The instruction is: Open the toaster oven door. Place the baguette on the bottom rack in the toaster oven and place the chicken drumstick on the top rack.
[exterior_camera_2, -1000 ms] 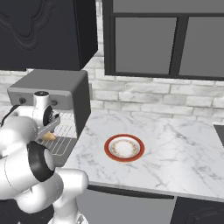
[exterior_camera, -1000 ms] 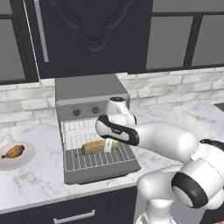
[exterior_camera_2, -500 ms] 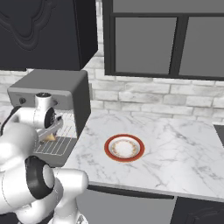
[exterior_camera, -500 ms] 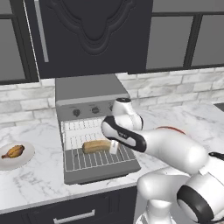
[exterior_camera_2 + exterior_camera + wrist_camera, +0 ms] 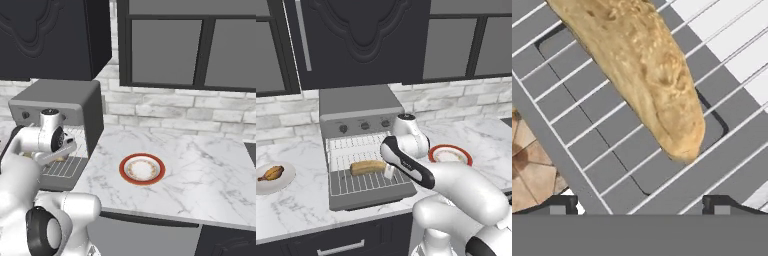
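— Where's the baguette point(image 5: 368, 166) lying?
— Flat on the pulled-out bottom rack point(image 5: 356, 182) over the lowered toaster oven door point(image 5: 371, 196), long axis running left to right across the toaster oven point(image 5: 358, 112) front.
— And the gripper point(image 5: 389, 172)?
— Just beside the loaf's right end, jaws spread wide, holding nothing.
— The chicken drumstick point(image 5: 271, 173)?
— On a plate point(image 5: 287, 180), far left of the table point(image 5: 483, 140).

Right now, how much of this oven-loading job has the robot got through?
About halfway. The toaster oven door is down and the baguette lies on the pulled-out wire rack. The gripper is open just above the loaf, holding nothing. The chicken drumstick sits on its plate to the left, yet to go in.
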